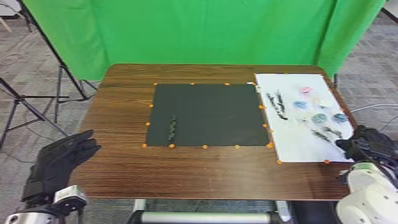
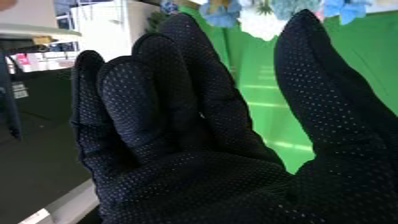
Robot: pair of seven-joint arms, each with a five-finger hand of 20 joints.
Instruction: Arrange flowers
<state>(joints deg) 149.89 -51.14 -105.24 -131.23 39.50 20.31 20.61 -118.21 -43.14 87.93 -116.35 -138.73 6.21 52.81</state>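
The fingers [image 2: 173, 75] of the right hand [image 1: 366, 142] are released, held long and loose with the thumb standing apart, and nothing is in them. In the head view this hand is at 4 o'clock on the white rectangular sheet [image 1: 293, 150], by its near corner. Dark slender stems [image 1: 333, 132] lie on the sheet close by, at 10 o'clock from the fingers. Beyond them, between 10 and 11 o'clock, are a grey-teal ruffled flower [image 1: 320, 118] and a blue ruffled flower [image 1: 339, 118]; farther along, around 11 o'clock, lie a light blue flower [image 1: 300, 104] and a small pink flower [image 1: 306, 90]. In the right wrist view, blue and white fabric blooms [image 2: 260, 22] show past the fingertips, apart from them.

Well apart, at 9 o'clock from the right hand, a dark green twisted stem [image 1: 172, 131] lies lengthwise on the black square mat [image 1: 213, 110], which has orange dots along its edges. The left hand [image 1: 62, 157] is at 8 o'clock from the tabletop's middle, its fingers relaxed and empty.

The tabletop [image 1: 115, 170] is brown wood grain. At 12 o'clock behind it hangs a bright green curtain [image 1: 195, 35]; black tripod stands [image 1: 62, 65] rise toward 10 o'clock, on grey carpet [image 1: 22, 75].
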